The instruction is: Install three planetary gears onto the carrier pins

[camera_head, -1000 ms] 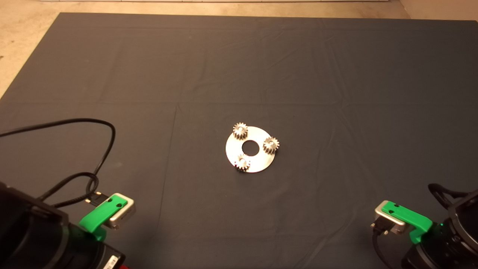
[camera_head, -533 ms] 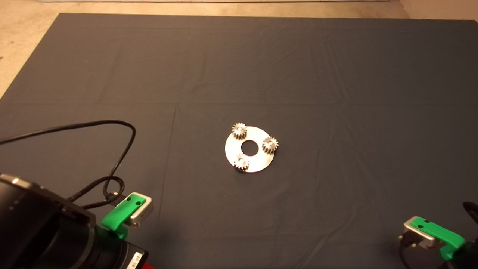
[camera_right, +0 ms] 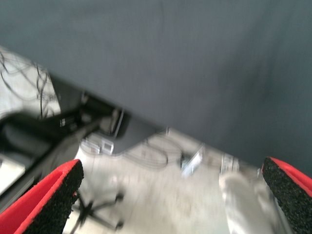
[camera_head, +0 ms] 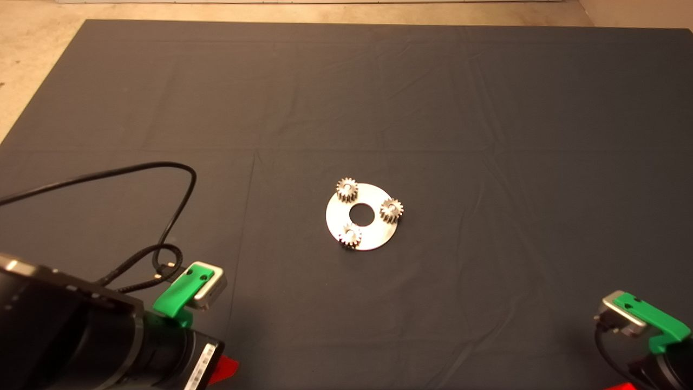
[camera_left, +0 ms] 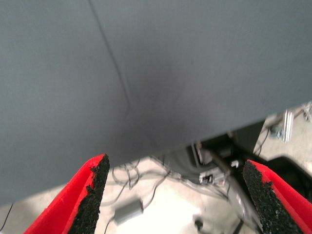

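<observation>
A shiny round disc (camera_head: 379, 234) with a central hole lies mid-mat in the head view. Three planetary gears sit on it, spaced around the hole: one at the far left (camera_head: 346, 188), one at the right (camera_head: 391, 209), one at the near left (camera_head: 350, 235). Each gear covers a carrier pin, so only a bright spot shows in its bore. My left gripper (camera_left: 174, 163) hangs open over the mat's near edge, far from the disc, holding nothing. My right gripper (camera_right: 171, 165) is also open and holds nothing, at the near right.
The left arm's green wrist mount (camera_head: 178, 297) and a looping black cable (camera_head: 178, 216) lie over the mat's near left. The right arm's green mount (camera_head: 647, 319) sits at the near right corner. Both wrist views show floor with cables beyond the mat edge.
The left arm has shifted right and slightly forward along the near edge. The right arm has shifted right. The disc and gears have not moved.
</observation>
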Controlling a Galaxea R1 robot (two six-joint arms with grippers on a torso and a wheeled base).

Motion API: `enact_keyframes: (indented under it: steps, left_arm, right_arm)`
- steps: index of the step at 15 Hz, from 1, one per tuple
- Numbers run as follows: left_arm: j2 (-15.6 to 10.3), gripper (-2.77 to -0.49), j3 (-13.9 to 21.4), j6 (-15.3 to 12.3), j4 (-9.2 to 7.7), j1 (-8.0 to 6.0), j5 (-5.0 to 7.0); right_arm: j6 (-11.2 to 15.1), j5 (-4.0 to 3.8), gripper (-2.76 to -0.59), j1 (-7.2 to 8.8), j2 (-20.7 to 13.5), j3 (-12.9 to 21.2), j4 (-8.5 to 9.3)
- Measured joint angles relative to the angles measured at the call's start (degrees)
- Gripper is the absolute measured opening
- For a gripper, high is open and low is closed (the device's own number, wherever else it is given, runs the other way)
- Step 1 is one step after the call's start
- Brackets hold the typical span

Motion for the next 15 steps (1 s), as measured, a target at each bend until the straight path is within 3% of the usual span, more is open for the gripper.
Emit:
enact_keyframes:
  steps: [2,3,4,5,13,15]
  left_arm:
    - [0.0,-1.35,0.0,-0.4,1.9,0.02,0.02]
    - [0.2,-1.35,0.0,-0.8,2.44,0.07,0.05]
    - [0.5,-1.35,0.0,-1.2,2.95,0.17,0.0]
    - [0.7,-1.35,0.0,-1.5,3.19,0.17,-0.06]
    - [2.2,-1.35,0.0,-6.3,5.85,1.77,0.02]
    - [2.5,-1.35,0.0,-7.7,7.92,3.99,0.02]
  right_arm:
    - [-0.1,2.97,-0.62,-2.7,-0.2,0.0,-6.76]
    - [-0.2,4.49,-0.62,-4.15,-0.3,0.0,-9.29]
    - [-0.3,5.82,-0.62,-5.4,-0.4,0.0,-10.71]
    - [-0.4,6.4,-0.62,-5.97,-0.8,0.0,-11.06]
    - [-2.1,6.83,-0.62,-5.97,-1.2,0.0,-11.89]
    - [-2.5,7.14,-0.62,-5.91,-1.7,0.0,-11.89]
